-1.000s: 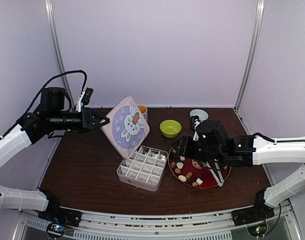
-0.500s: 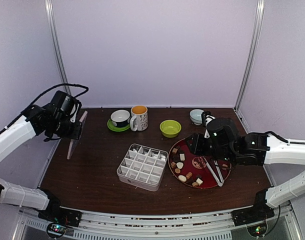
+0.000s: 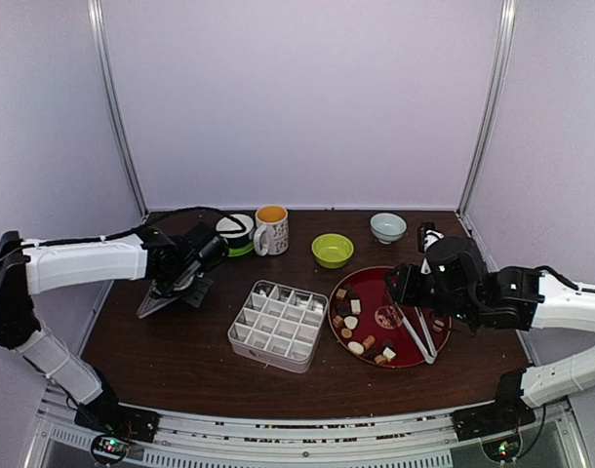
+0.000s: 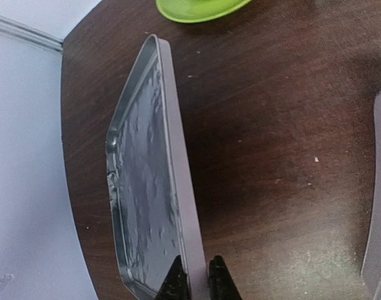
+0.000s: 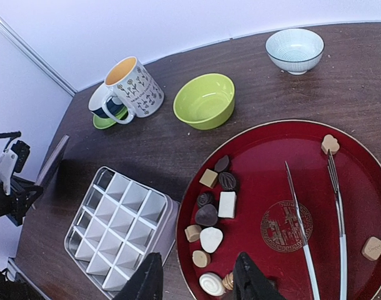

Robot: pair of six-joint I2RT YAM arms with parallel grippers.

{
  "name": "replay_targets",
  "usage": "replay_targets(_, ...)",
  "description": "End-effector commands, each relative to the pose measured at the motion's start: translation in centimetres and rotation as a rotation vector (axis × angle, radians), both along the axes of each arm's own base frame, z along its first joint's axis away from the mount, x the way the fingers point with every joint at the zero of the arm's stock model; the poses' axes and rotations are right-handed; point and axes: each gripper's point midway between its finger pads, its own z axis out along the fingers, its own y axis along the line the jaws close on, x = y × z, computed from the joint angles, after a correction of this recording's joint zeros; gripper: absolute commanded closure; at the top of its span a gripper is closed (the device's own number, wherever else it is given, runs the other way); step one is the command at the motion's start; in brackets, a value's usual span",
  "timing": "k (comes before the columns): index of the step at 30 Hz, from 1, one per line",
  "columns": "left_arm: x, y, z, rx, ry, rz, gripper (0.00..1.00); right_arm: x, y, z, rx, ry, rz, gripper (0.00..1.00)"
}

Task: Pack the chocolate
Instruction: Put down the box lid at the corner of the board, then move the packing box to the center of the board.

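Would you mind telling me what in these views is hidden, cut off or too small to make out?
Left wrist view: the outer face of the lid is turned away; the compartment box is cut by the right edge.
Top view: the right arm covers part of the red tray; the chocolates are too small to count.
Right wrist view: the bottom edge cuts off the tongs and the tray's near rim.

Dark table [image 3: 180, 341] bears divided box [image 3: 278, 327], red tray [image 5: 259, 156], green bowl [image 3: 332, 251].
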Motion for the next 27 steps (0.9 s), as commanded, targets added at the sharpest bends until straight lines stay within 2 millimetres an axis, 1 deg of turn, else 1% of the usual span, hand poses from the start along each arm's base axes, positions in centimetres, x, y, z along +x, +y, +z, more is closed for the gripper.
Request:
replay_targets(1,1.1,-3.1,-1.7,-0.034,-0.006,0.021,0.91,0.2,-0.6,-0.5,0.014,0.006,-0.025,0.60)
replay_targets(4,1.0,-4.3,-4.0,-0.065,0.043,0.017,0.81,0.2,-0.6,-0.3,0.017,0.005,-0.023,0.60)
replay_targets(6,0.7,-5.4,-5.1,-0.134,0.071,0.001,0.73,0.2,-0.7,-0.2,0.015,0.003,-0.023,0.60)
replay_targets(8,0.2,-6.9,-5.9,-0.223,0.103,-0.026,0.71,0.2,-0.9,-0.3,0.013,0.005,-0.024,0.60)
replay_targets(10,-0.2,-8.1,-6.4,-0.294,0.128,-0.040,0.71,0.2,-0.9,-0.4,0.009,0.010,-0.021,0.59)
replay_targets(12,-0.7,-9.2,-6.8,-0.358,0.160,-0.054,0.71,0.2,-0.7,-0.6,0.010,0.020,-0.012,0.58)
replay_targets(14,-0.9,-9.8,-6.6,-0.400,0.169,-0.065,0.71,0.2,-0.6,-0.8,0.004,0.033,-0.004,0.57)
replay_targets(17,-1.0,-10.5,-5.7,-0.455,0.155,-0.085,0.69,0.1,0.0,-1.1,-0.009,0.054,0.023,0.54)
replay_targets(20,-1.3,-10.8,-5.4,-0.486,0.158,-0.098,0.68,0.0,0.7,-2.0,-0.031,0.087,0.052,0.52)
replay_targets(24,-1.8,-11.1,-6.2,-0.499,0.189,-0.107,0.67,-0.3,1.5,-3.4,-0.057,0.137,0.086,0.51)
replay_targets(27,-2.3,-11.6,-7.1,-0.525,0.223,-0.116,0.67,-0.4,1.8,-3.8,-0.060,0.154,0.097,0.51)
